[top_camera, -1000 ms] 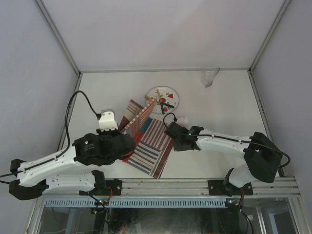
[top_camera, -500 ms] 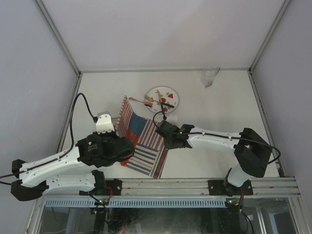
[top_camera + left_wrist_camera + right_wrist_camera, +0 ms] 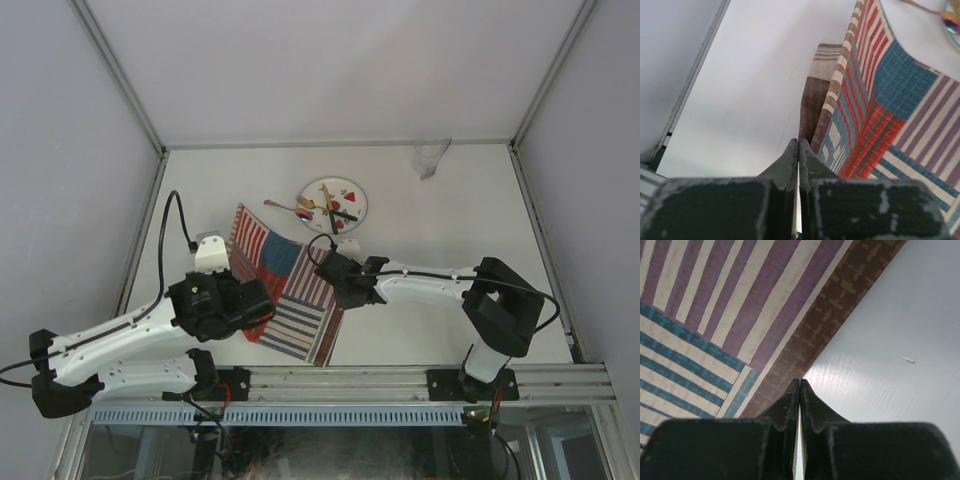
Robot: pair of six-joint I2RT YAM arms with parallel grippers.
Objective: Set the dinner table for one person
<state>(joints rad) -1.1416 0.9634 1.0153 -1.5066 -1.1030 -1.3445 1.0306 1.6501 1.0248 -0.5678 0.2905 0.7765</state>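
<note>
Setting looks barely begun. The striped placemat [image 3: 290,268] sits part-unfolded and rumpled by the near edge of the tabletop [image 3: 450,230], left of middle. The left jaws and right jaws are each pressed together, pinching its opposite borders. The plate [image 3: 361,204], with cutlery [image 3: 322,208] piled on it, and the glass [image 3: 429,160] in the far right corner are yet to be arranged.

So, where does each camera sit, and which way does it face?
Top external: above and behind the bases, looking down on the table; left arm and right arm show.
Left wrist: on the left wrist, facing along its shut jaws pinching the lifted placemat.
Right wrist: on the right wrist, facing down; shut jaws at the placemat's edge.
Shared: all show the placemat.
</note>
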